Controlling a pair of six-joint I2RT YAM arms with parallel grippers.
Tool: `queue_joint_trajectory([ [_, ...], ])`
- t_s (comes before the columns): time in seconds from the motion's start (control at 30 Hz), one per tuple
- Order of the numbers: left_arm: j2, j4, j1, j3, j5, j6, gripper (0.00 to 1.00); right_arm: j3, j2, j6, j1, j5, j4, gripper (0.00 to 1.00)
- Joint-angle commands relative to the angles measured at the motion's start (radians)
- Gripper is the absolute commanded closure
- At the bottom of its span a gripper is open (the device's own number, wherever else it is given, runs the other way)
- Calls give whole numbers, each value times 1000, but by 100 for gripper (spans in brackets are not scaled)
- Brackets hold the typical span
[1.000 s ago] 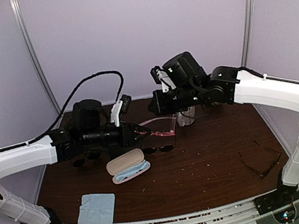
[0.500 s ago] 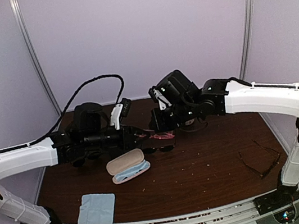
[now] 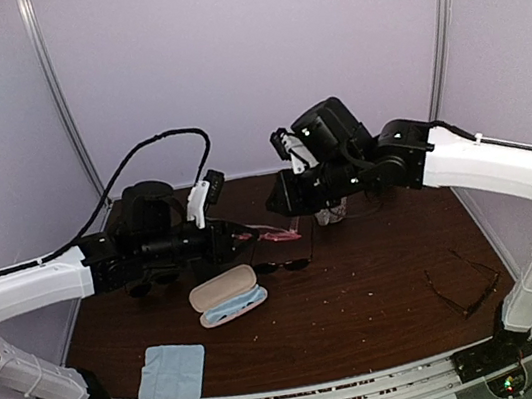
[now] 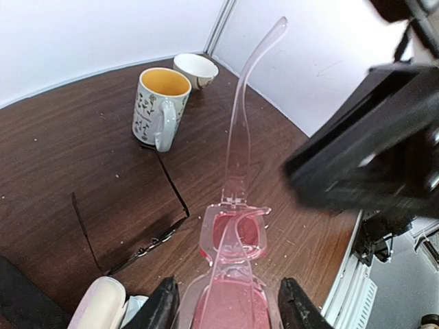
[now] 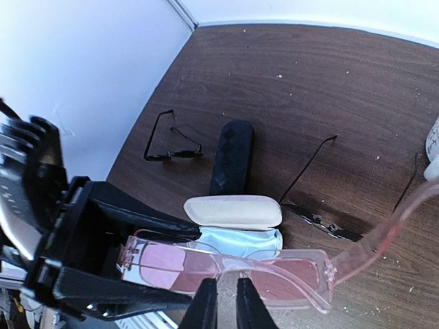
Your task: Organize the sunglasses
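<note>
My left gripper [image 4: 226, 310] is shut on the translucent pink-red sunglasses [image 4: 233, 233], holding them by one lens end above the table. One temple lies folded across the lenses and the other sticks straight out. My right gripper [image 5: 226, 301] hovers just off the front of these sunglasses [image 5: 226, 264], its jaws a narrow gap apart with nothing between them. In the top view the right gripper [image 3: 282, 204] sits just above and right of the pink sunglasses [image 3: 273, 231]. A black pair with dark lenses [image 3: 282, 266] lies on the table below them.
An open cream case [image 3: 228, 297] holds a blue cloth [image 5: 240, 240]. A black case [image 5: 232, 157] and thin black glasses [image 5: 171, 147] lie beyond it. More thin glasses [image 3: 467, 284] lie at right, a loose blue cloth [image 3: 172, 371] in front, and a mug [image 4: 159, 103] and bowl [image 4: 195, 68] at the back.
The right gripper dipped to the pink sunglasses, then lifted back up and right, its jaws parting slightly. The left gripper drew a little left, still holding the glasses.
</note>
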Motion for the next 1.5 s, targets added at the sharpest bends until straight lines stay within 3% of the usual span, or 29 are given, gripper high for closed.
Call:
queue_joint_trajectory([
  [0.0,-46,-6,-4,-19,-45,35,82,2,-142,-41,-38,73,-31,86],
  [0.43,-110,-65,-3,-25,-44,57,83,-366,-431,-24,-218,181,46,69],
  [1.03,-92,-18,-3,-1,60,51,84,-312,-165,62,-196,-147,284,73],
  [1.47,-39,-14,-3,34,44,43,84,-308,-85,108,-105,-225,365,74],
])
